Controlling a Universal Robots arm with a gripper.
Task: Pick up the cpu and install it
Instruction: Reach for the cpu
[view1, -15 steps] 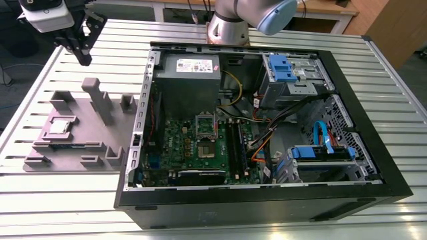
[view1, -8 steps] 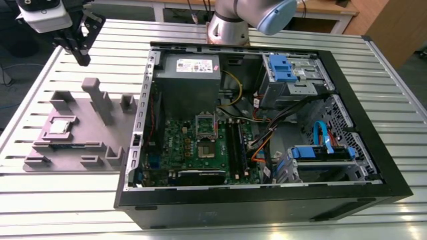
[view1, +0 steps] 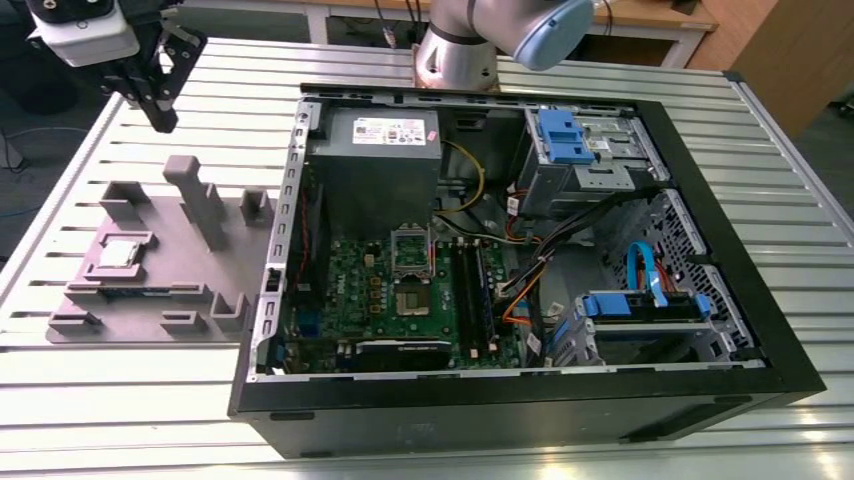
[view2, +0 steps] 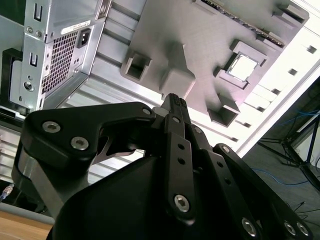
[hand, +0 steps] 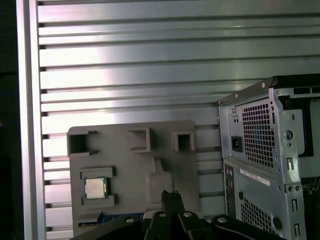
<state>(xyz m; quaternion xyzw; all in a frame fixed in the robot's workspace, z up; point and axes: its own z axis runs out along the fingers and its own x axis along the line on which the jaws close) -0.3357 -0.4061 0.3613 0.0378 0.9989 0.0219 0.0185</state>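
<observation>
The cpu (view1: 120, 252) is a small silver square lying flat in a recess of the grey holder tray (view1: 200, 290), at the exterior view's left. Both wrist views show the cpu (view2: 243, 67) (hand: 95, 188) in that recess. My gripper (view1: 163, 122) hangs high above the table beyond the tray's far end, well away from the cpu. Its black fingers (view2: 175, 102) are pressed together with nothing between them, as the first wrist view's gripper (hand: 171, 196) also shows. The dark socket (view1: 411, 252) sits on the green motherboard inside the open case.
The open black computer case (view1: 534, 395) lies on the slatted metal table (view1: 80, 380), right of the tray. Inside are a grey power supply (view1: 380, 165), blue drive brackets (view1: 561, 135) and cables. Upright posts (view1: 200, 205) rise from the tray. The arm's base (view1: 457, 60) stands behind the case.
</observation>
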